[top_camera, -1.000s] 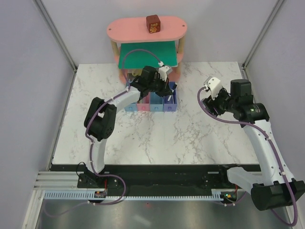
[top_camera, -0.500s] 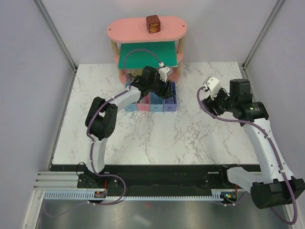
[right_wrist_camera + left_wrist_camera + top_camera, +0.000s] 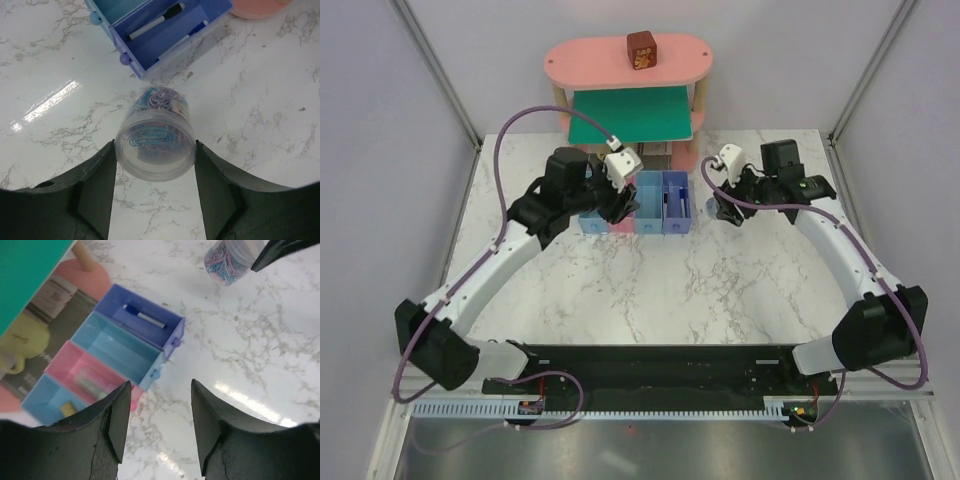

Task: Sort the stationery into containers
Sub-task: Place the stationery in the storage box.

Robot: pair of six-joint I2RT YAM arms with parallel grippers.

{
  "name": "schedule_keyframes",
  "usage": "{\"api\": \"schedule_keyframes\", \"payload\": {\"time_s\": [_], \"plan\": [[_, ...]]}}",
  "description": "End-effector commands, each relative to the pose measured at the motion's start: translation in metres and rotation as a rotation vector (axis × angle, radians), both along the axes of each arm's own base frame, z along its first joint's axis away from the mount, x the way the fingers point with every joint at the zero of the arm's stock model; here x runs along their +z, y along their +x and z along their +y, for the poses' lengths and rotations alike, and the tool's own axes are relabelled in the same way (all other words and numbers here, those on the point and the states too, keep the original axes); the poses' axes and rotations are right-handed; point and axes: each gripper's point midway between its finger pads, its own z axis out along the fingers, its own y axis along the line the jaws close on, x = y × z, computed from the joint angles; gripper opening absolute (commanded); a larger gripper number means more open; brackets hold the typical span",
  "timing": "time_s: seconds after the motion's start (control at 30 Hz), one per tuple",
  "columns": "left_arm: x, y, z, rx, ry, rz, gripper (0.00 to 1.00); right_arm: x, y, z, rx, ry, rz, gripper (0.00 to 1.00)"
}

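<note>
Right pincer clenched on the clear jar of paper clips, one finger pressed to each side. Jar is just right of the violet bin, near it but apart. It hangs above the counter. Violet bin holds a black-capped pen and a blue-capped pen. Left pincer released, nothing in it, hanging over the front of the four joined bins. A yellow bit lies in the light-blue bin.
</note>
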Motion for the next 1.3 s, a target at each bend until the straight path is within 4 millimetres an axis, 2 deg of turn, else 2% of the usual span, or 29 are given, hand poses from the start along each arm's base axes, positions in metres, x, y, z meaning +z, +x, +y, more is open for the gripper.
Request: {"api": "schedule_keyframes", "payload": {"time_s": [0.0,0.03,0.07,0.13,0.17,0.23,0.27,0.4,0.43,0.47,0.57,0.63,0.73,0.87,1.0,1.2,1.27], "plan": [[-0.036,-0.024,0.061,0.029,0.308,-0.078,0.57,0.019,0.032,0.04,0.119,0.016,-0.099,0.27],[-0.025,-0.032,0.072,0.05,0.315,-0.116,0.57,0.017,0.036,0.047,0.135,0.014,-0.096,0.27],[-0.033,-0.039,0.078,0.048,0.333,-0.11,0.56,0.015,0.046,0.053,0.148,0.008,-0.093,0.27],[-0.022,-0.053,0.087,0.051,0.316,-0.15,0.55,0.013,0.054,0.063,0.181,-0.008,-0.1,0.27],[-0.027,-0.06,0.092,0.058,0.326,-0.138,0.52,0.013,0.065,0.069,0.189,-0.014,-0.105,0.27],[-0.029,-0.067,0.098,0.069,0.328,-0.132,0.49,0.014,0.071,0.082,0.221,-0.025,-0.109,0.27],[-0.03,-0.073,0.106,0.084,0.341,-0.134,0.48,0.014,0.079,0.089,0.23,-0.028,-0.113,0.27],[-0.035,-0.085,0.119,0.076,0.386,-0.157,0.46,0.007,0.089,0.115,0.282,-0.047,-0.12,0.27],[-0.035,-0.087,0.121,0.074,0.392,-0.163,0.44,0.005,0.088,0.125,0.301,-0.049,-0.12,0.27],[-0.034,-0.088,0.124,0.078,0.403,-0.166,0.35,-0.001,0.093,0.132,0.312,-0.056,-0.117,0.27],[-0.031,-0.09,0.131,0.096,0.425,-0.173,0.17,-0.013,0.099,0.152,0.337,-0.065,-0.109,0.27],[-0.031,-0.093,0.134,0.096,0.438,-0.165,0.16,-0.019,0.1,0.163,0.35,-0.069,-0.105,0.27],[-0.027,-0.096,0.137,0.102,0.438,-0.175,0.16,-0.034,0.107,0.171,0.352,-0.083,-0.097,0.27],[-0.02,-0.1,0.142,0.116,0.434,-0.189,0.21,-0.06,0.11,0.17,0.359,-0.123,-0.07,0.26],[-0.018,-0.103,0.144,0.113,0.434,-0.196,0.22,-0.071,0.112,0.17,0.369,-0.145,-0.064,0.26],[-0.014,-0.103,0.143,0.118,0.417,-0.198,0.43,-0.083,0.118,0.176,0.373,-0.165,-0.062,0.27],[-0.013,-0.104,0.143,0.123,0.409,-0.198,0.54,-0.089,0.121,0.178,0.373,-0.179,-0.062,0.27]]}}
